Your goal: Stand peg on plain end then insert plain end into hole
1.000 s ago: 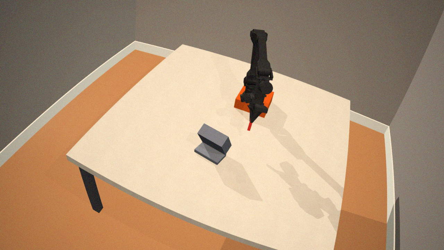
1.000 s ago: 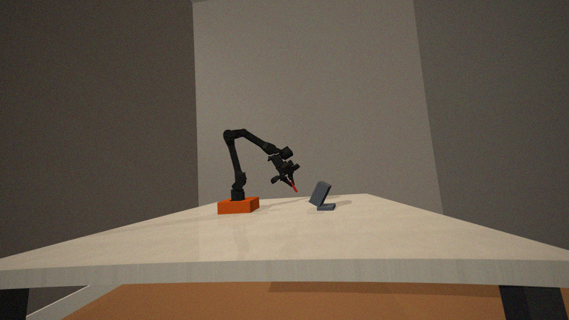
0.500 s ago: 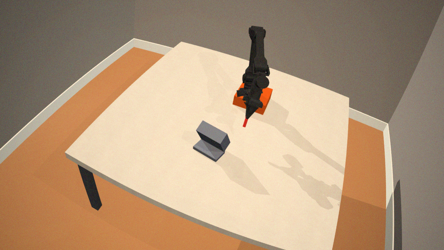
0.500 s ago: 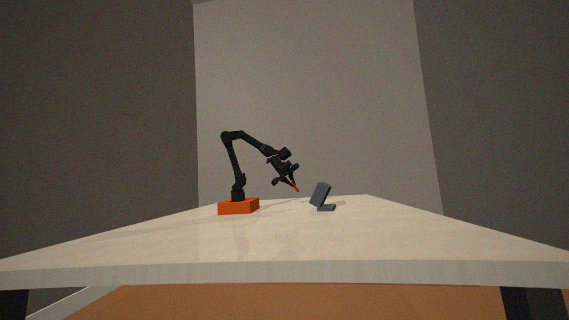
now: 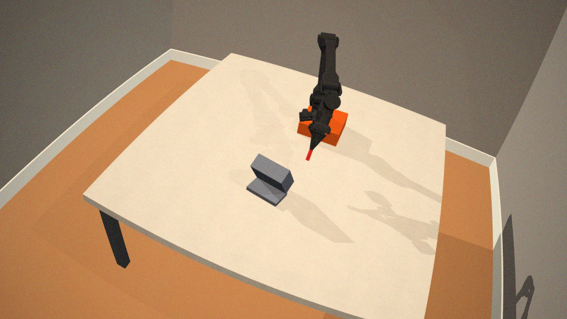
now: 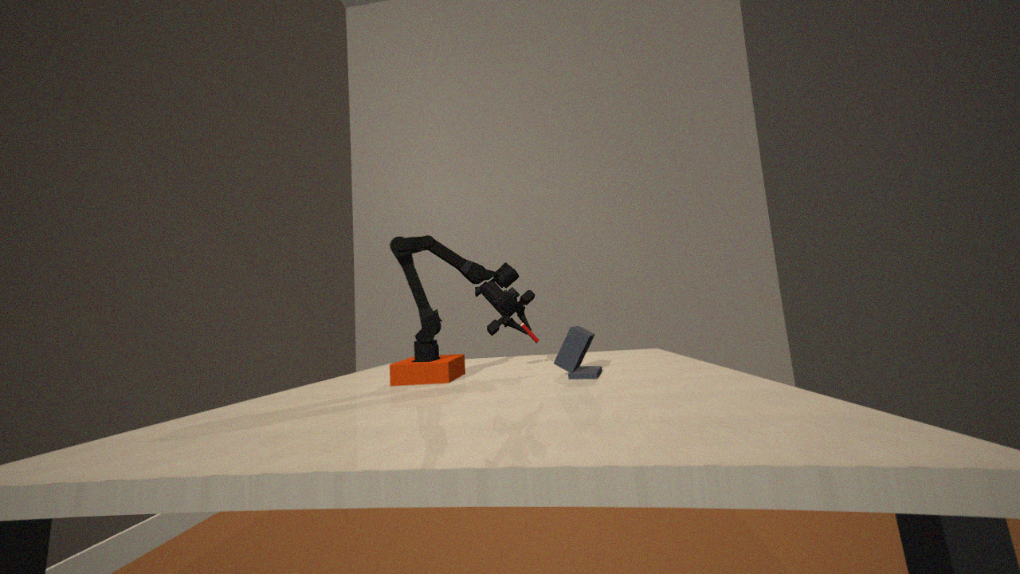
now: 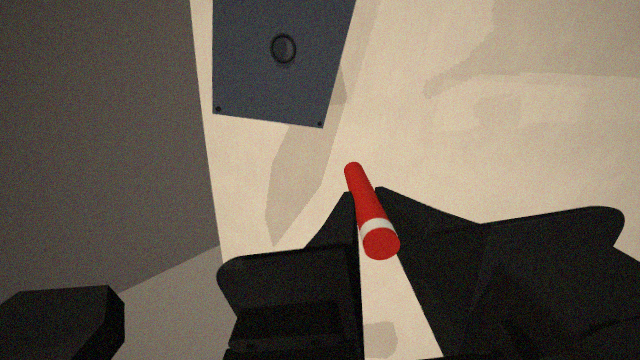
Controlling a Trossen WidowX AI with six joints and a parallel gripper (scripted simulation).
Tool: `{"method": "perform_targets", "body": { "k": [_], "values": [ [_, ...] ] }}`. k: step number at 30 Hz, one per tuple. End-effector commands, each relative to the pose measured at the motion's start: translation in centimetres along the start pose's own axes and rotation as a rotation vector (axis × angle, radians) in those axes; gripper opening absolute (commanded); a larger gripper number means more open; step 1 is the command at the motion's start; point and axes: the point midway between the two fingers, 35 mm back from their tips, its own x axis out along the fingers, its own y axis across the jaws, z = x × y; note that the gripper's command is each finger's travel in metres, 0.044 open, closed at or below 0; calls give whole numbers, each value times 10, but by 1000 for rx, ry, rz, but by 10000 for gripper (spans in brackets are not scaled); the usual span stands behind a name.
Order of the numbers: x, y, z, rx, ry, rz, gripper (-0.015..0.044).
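My gripper [image 5: 311, 148] [image 6: 528, 330] [image 7: 363, 196] is shut on the red peg [image 5: 308, 155] [image 6: 530, 333] [image 7: 367, 202] and holds it in the air, tilted. The peg's plain end points down and toward the panel; the white band [image 7: 377, 223] is at the near end in the wrist view. The blue-grey sloped panel [image 5: 271, 167] [image 6: 574, 348] [image 7: 250, 80] stands on the table, apart from the peg. Its round hole [image 7: 283, 48] shows in the wrist view, up and left of the peg's tip. The hole is hidden in the top and exterior views.
The arm's orange base block [image 5: 339, 122] [image 6: 419, 373] sits on the pale table [image 5: 178, 150] [image 6: 641, 428], behind the gripper as seen in the top view. The panel's flat foot [image 5: 264, 191] [image 6: 584, 372] lies on the side away from the arm.
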Motion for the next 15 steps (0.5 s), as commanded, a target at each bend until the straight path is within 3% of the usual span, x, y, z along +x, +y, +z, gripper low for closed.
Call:
{"method": "perform_targets", "body": {
  "k": [1, 15],
  "values": [
    [-1, 1, 6, 35, -20, 29, 0],
    [-3, 1, 19, 127, -66, 107, 0]
  ]
}}
